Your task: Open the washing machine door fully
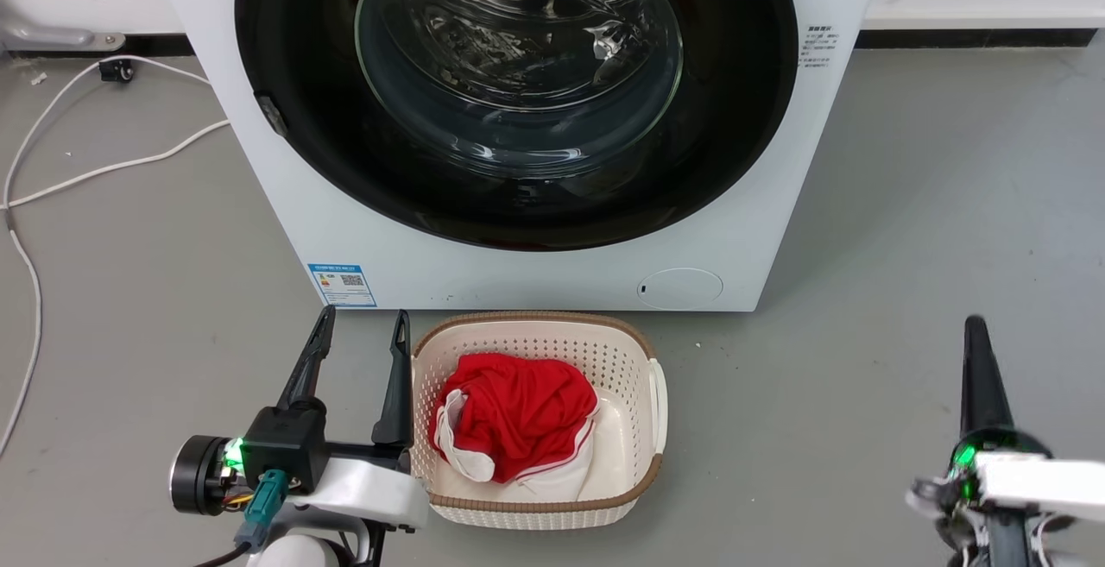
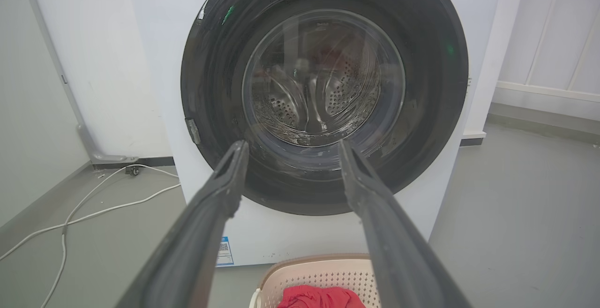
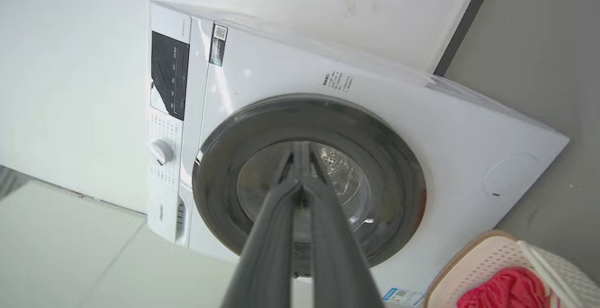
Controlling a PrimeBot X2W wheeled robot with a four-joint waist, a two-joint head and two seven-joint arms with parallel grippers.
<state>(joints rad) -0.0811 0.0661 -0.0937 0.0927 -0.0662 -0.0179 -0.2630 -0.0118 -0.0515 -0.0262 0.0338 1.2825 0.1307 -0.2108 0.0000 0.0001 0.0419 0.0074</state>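
The washing machine door is a large round glossy black ring with a bulging glass window, lying flush against the white machine front. It fills the upper left wrist view and the centre of the right wrist view. A small latch tab sits on the door's left rim. My left gripper is open low at the left, beside the basket, well short of the door, with nothing between its fingers. My right gripper is shut and empty at the lower right, away from the machine; its fingertips are pressed together.
A cream laundry basket holding red and white clothes stands on the grey floor directly before the machine. White cables trail across the floor at the left. A small round white flap sits at the machine's lower right.
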